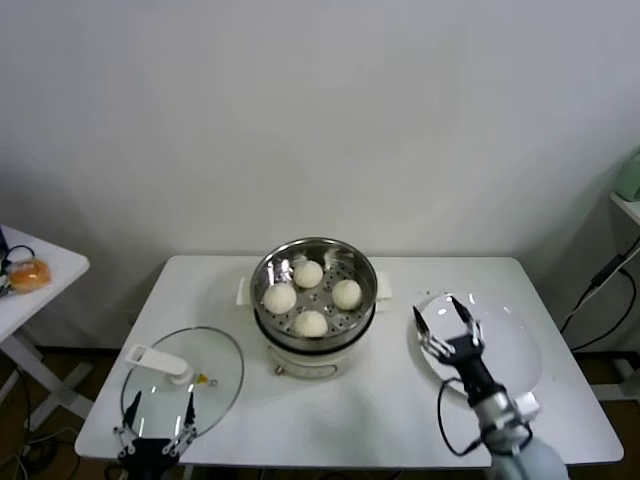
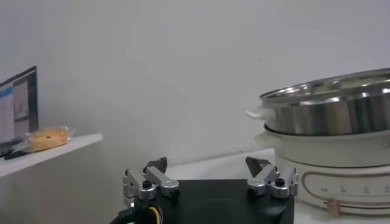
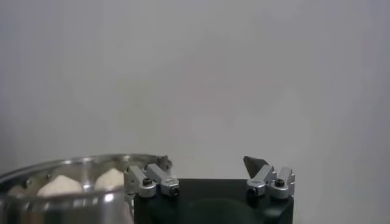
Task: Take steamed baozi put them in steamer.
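The steamer (image 1: 268, 268) stands mid-table on a white cooker base (image 1: 300, 362). Several off-white baozi lie in its perforated basket, one at the back (image 1: 308, 273) and one at the front (image 1: 311, 323). My right gripper (image 1: 436, 308) hovers open and empty to the right of the steamer, over the near-left part of a white plate (image 1: 515, 345). In the right wrist view the same gripper (image 3: 206, 161) shows wide jaws, with the steamer rim (image 3: 61, 167) and two baozi (image 3: 58, 184) beside it. My left gripper (image 1: 160, 405) is parked open at the table's front left.
A glass lid (image 1: 215, 360) with a white handle lies front left, under the left gripper. The left wrist view shows the steamer (image 2: 329, 109) close by. A side table (image 1: 50, 275) at far left carries an orange wrapped object (image 1: 28, 273).
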Action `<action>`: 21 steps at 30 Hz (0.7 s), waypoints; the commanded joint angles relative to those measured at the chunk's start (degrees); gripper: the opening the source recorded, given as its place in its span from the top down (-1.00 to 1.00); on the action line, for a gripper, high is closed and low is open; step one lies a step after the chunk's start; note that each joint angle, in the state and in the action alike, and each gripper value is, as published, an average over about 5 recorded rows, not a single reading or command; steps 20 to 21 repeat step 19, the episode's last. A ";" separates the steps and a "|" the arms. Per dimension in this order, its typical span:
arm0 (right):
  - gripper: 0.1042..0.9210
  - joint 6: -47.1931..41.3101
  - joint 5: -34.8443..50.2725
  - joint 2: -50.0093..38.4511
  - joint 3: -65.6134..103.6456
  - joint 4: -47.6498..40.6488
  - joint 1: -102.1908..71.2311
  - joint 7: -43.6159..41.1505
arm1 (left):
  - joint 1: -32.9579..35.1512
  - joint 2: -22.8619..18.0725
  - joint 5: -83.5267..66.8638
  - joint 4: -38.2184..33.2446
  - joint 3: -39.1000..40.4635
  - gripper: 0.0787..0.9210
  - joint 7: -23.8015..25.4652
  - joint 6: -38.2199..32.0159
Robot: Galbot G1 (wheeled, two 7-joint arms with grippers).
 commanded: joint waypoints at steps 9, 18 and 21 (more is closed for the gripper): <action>-0.76 14.95 -3.15 11.58 5.51 -0.87 -15.43 0.50 | 0.45 -1.78 -0.07 -1.87 0.29 -0.77 0.06 0.06; -0.76 15.09 -3.64 11.84 3.90 -1.06 -15.23 0.50 | 0.68 -1.99 -0.05 -2.22 0.23 -0.77 0.01 0.02; -0.76 15.13 -3.72 11.88 3.80 -1.11 -15.23 0.49 | 0.66 -2.03 -0.06 -2.23 0.23 -0.77 0.00 0.03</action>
